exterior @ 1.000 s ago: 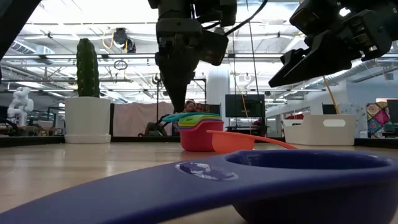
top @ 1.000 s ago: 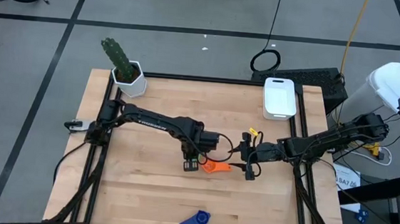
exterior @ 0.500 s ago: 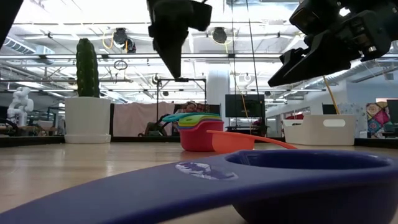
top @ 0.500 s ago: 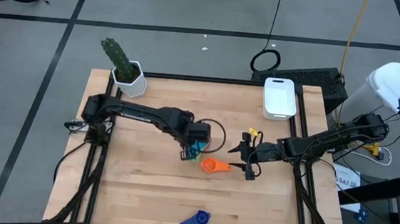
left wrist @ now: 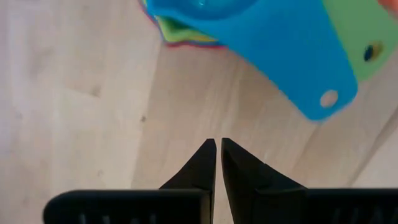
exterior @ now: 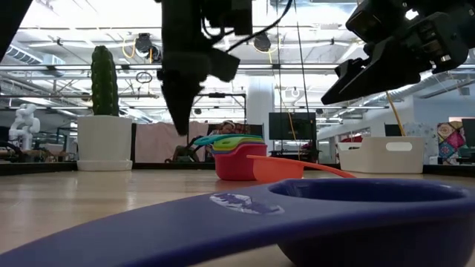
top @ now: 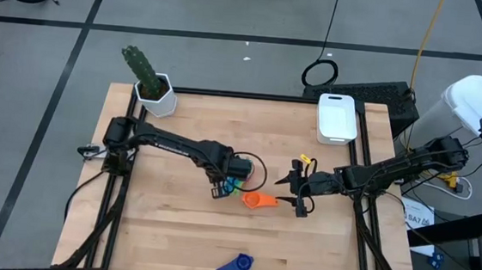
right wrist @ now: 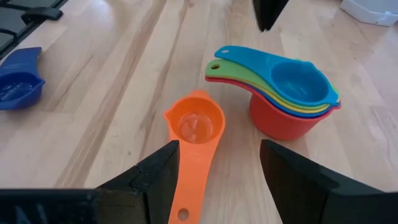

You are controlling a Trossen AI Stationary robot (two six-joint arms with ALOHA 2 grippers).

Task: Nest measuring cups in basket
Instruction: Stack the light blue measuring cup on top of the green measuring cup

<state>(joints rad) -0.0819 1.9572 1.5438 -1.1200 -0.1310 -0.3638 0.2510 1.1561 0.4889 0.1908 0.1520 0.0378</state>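
Left gripper point(top: 217, 189) hangs above the table point(top: 164, 232) with its two fingers pressed together and nothing between them, just beside the stack point(right wrist: 283, 96) of nested cups, on the side away from the right arm. The stack has a red cup at the bottom, then yellow, green and light blue on top, and it stands near the middle of the table. Touching or almost touching it, the orange cup point(top: 257, 200) lies alone, with its handle toward the right gripper point(top: 299, 194), which waits near it with the fingers wide apart and empty. The dark blue cup point(top: 235, 266) lies well apart, near the front edge. The basket point(top: 337, 118) stands empty at the far right corner.

In my judgement the nesting is not finished: two cups are loose and nothing is in the basket. The next move probably calls for opening a gripper over the orange cup's handle and lifting it into the stack.

Compared with half a second ago, the left gripper has moved away from above the stack to its side, and in the low view it is at about the same height; the cups did not move.
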